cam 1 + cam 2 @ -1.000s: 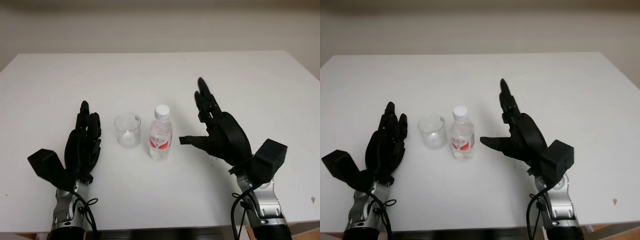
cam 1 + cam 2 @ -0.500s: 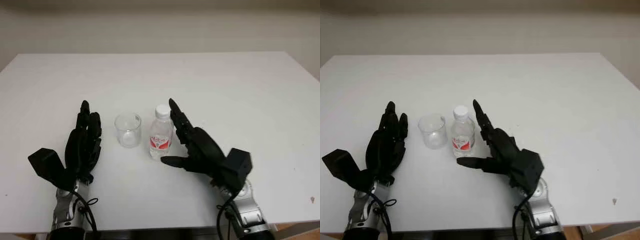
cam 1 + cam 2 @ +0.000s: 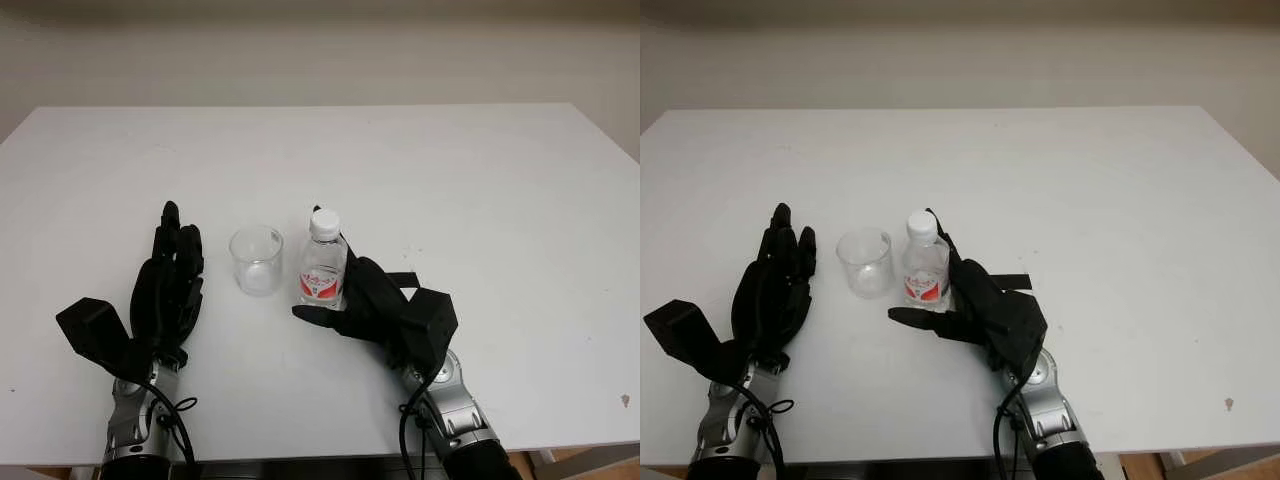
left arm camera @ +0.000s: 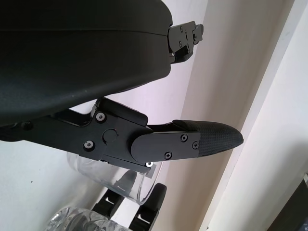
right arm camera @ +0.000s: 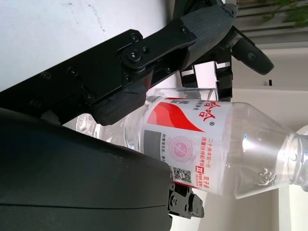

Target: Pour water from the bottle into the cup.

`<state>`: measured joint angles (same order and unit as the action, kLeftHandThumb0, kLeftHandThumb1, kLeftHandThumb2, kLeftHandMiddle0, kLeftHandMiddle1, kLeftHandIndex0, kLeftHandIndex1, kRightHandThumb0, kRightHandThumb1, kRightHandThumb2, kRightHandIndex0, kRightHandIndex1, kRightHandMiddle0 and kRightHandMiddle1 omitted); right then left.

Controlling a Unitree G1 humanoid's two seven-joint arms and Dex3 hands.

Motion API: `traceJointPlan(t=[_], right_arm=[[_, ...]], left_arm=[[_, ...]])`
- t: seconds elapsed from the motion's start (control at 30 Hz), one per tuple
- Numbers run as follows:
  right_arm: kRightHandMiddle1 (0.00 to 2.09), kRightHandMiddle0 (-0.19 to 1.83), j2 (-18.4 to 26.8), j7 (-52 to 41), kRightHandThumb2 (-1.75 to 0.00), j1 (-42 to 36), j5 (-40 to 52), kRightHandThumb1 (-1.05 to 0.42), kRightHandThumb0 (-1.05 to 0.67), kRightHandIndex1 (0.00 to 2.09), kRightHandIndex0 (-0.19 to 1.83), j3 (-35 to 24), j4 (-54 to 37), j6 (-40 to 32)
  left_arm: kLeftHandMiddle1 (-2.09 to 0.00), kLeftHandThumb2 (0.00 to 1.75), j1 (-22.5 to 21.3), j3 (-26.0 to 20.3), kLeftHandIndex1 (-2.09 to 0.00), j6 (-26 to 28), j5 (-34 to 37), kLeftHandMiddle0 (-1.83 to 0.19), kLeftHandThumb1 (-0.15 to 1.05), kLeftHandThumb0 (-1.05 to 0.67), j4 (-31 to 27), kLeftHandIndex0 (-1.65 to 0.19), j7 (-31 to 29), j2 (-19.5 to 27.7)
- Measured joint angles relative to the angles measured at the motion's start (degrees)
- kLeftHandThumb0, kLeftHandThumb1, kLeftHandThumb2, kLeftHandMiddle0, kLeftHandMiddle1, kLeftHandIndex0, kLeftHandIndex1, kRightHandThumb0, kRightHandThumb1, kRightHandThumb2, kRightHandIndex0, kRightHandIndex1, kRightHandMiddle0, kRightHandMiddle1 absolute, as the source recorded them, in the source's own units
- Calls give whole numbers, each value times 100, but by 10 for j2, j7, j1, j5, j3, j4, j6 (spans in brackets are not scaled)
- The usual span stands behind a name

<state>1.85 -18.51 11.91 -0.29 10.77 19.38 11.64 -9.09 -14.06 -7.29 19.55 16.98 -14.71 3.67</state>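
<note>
Right hand (image 3: 365, 300) has swung in from open air and now is at the small clear plastic water bottle with red label and white cap (image 3: 322, 268); grasp looks nearly made, fingers still open, thumb across its base. Bottle upright mid-desk, toward the near edge of the white desk (image 3: 480, 200), beside the clear glass cup (image 3: 256, 260). Cap on. Left hand (image 3: 168, 290) open, idle, left of cup.

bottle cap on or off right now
On. The white cap sits on the upright bottle, beside the empty cup; the right hand is open at the bottle.
</note>
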Motion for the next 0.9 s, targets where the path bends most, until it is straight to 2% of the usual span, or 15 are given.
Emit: traceJointPlan(t=[0.2, 0.23, 0.3, 0.33, 0.37, 0.43, 0.47, 0.53, 0.6, 0.67, 0.77, 0.9], right_arm=[[0, -19, -21, 17, -5, 0, 14, -88, -94, 0, -19, -9, 9, 26], [0, -19, -27, 24, -5, 0, 17, -88, -90, 2, -16, -13, 11, 33], [8, -5, -39, 48, -6, -1, 16, -90, -81, 14, 5, -20, 13, 47], [31, -1, -43, 64, -6, -2, 11, -90, -77, 49, 6, -23, 14, 50], [92, -8, -43, 77, -5, -2, 5, -90, -71, 120, -3, -24, 14, 51], [158, -16, -43, 97, -5, -4, 1, -90, -65, 181, -5, -28, 14, 51], [186, -13, -44, 105, -6, -5, 0, -92, -61, 198, 7, -29, 14, 52], [203, 1, -44, 114, -6, -6, 0, -93, -57, 206, 35, -31, 14, 52], [208, 25, -43, 120, -6, -6, -9, -98, -55, 209, 73, -32, 14, 53], [209, 45, -40, 124, -7, -6, -25, -102, -55, 209, 96, -29, 13, 59], [209, 60, -28, 125, -6, -6, -45, -104, -56, 209, 105, -24, 6, 63], [209, 70, -14, 100, -6, -6, -45, -105, -59, 209, 102, -21, -6, 51]], left_arm=[[-5, 45, 0, 1, -6, -3, -1, 17, 105, -75, 0, 17, 4, 0], [-5, 45, 1, 1, -6, -3, -1, 17, 105, -75, 0, 17, 4, -1], [-5, 44, 2, 1, -6, -3, -1, 17, 105, -74, -2, 17, 4, -2], [-5, 44, 3, 1, -6, -3, -1, 17, 105, -74, -2, 17, 4, -3], [-5, 44, 3, 1, -6, -3, -1, 17, 105, -74, -3, 17, 4, -3], [-5, 44, 4, 1, -6, -4, -1, 17, 105, -75, -5, 17, 4, -4], [-5, 44, 5, 1, -6, -4, -1, 17, 105, -75, -5, 17, 4, -4], [-5, 44, 5, 1, -6, -5, -1, 17, 105, -75, -5, 17, 5, -5], [-5, 44, 6, 1, -6, -6, -1, 17, 105, -75, -6, 17, 6, -6], [-5, 44, 7, 2, -6, -7, -2, 16, 105, -75, -6, 17, 9, -7], [-6, 44, 6, 4, -6, -8, -3, 16, 105, -76, -5, 16, 9, -8], [-5, 45, 5, 6, -5, -11, -11, 17, 105, -76, 0, 17, 11, -8]])
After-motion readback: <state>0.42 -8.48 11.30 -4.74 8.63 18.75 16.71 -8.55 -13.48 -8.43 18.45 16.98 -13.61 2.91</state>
